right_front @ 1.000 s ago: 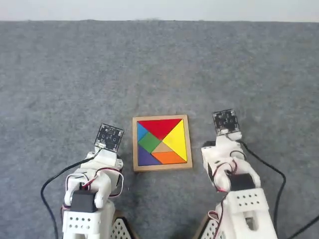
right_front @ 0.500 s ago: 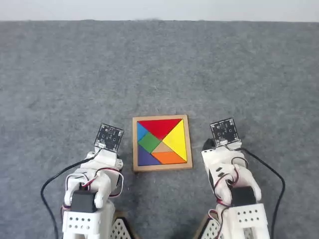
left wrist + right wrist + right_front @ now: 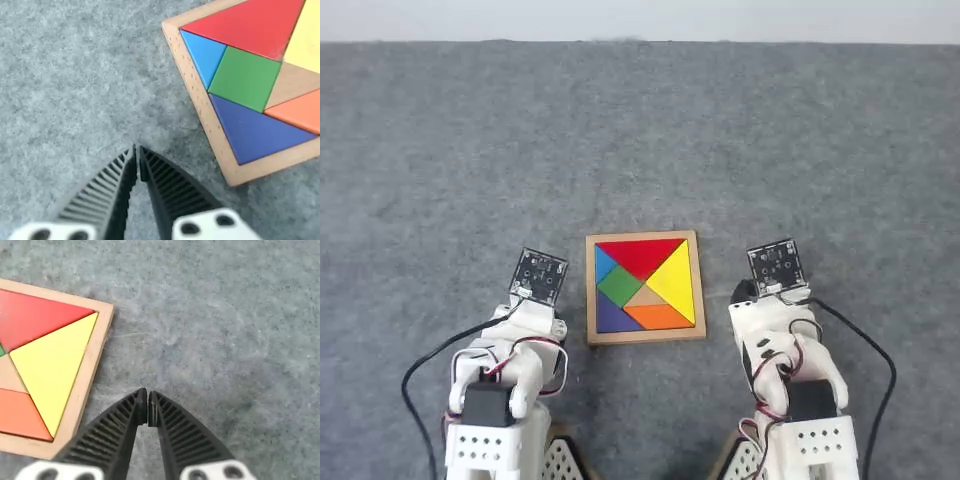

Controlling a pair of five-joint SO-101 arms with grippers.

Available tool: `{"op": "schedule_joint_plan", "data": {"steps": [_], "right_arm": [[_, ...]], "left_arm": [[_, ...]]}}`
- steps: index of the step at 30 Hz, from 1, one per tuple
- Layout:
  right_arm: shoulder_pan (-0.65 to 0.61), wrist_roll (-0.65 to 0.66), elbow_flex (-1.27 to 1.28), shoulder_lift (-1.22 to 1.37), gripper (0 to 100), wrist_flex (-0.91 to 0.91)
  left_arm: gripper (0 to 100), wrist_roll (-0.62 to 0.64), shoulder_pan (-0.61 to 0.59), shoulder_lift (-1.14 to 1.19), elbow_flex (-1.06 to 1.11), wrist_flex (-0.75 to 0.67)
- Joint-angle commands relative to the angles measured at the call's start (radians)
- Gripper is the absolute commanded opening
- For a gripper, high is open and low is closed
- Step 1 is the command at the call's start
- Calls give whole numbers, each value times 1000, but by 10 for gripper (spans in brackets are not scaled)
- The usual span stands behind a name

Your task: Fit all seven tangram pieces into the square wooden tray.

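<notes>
The square wooden tray (image 3: 645,336) lies on the grey carpet between my two arms, with coloured pieces inside: red (image 3: 642,255), yellow (image 3: 676,281), green (image 3: 619,285), light blue (image 3: 604,264), purple-blue (image 3: 611,315), orange (image 3: 659,316) and a small tan triangle (image 3: 646,296). The left wrist view has the tray's corner (image 3: 200,95) beside my left gripper (image 3: 137,150), which is shut and holds nothing. My right gripper (image 3: 148,394) is shut too, over bare carpet just off the tray's edge (image 3: 92,360). Both arms (image 3: 525,330) (image 3: 775,320) sit folded back at the near edge.
Grey carpet (image 3: 640,140) stretches open beyond the tray to the far wall. Black cables (image 3: 430,360) (image 3: 880,350) trail from each arm base near the front edge.
The right arm has drawn back a little toward the near edge and shifted slightly. The left arm and the tray have stayed put.
</notes>
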Motion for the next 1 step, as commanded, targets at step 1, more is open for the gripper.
{"op": "schedule_joint_plan", "data": {"steps": [1], "right_arm": [[12,11,14,-25,13,5]], "left_arm": [[13,8,-5,-25,-12,6]]}}
